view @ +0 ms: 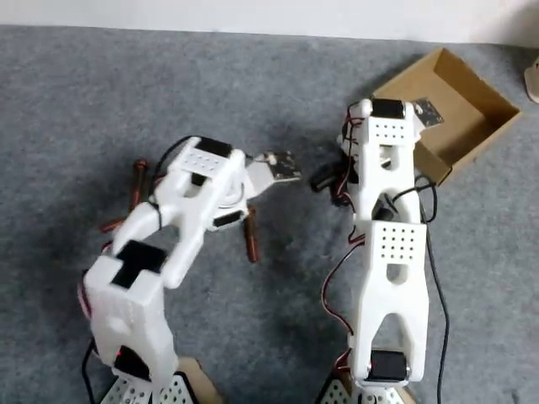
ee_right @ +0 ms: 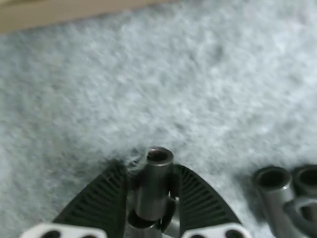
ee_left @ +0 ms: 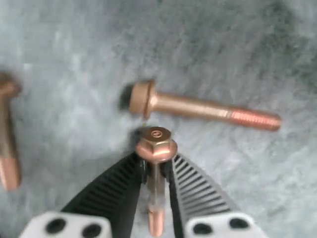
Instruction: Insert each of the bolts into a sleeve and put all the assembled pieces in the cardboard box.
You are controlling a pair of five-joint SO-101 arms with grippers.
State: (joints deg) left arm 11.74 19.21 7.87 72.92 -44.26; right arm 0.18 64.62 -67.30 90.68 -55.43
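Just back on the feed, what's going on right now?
The left claw is shut on a copper bolt, head outward, above the grey carpet where more loose bolts lie. The right claw holds a dark sleeve, with spare sleeves beside it. Bolt and sleeve are not yet joined; the cardboard box sits beyond the right arm.

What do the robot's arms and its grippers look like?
The left arm and right arm are chunky white plastic shells with rows of little holes and black motors at joints. Red and black cables trail beside them. The left gripper and right gripper have black ribbed, wedge-shaped fingers.
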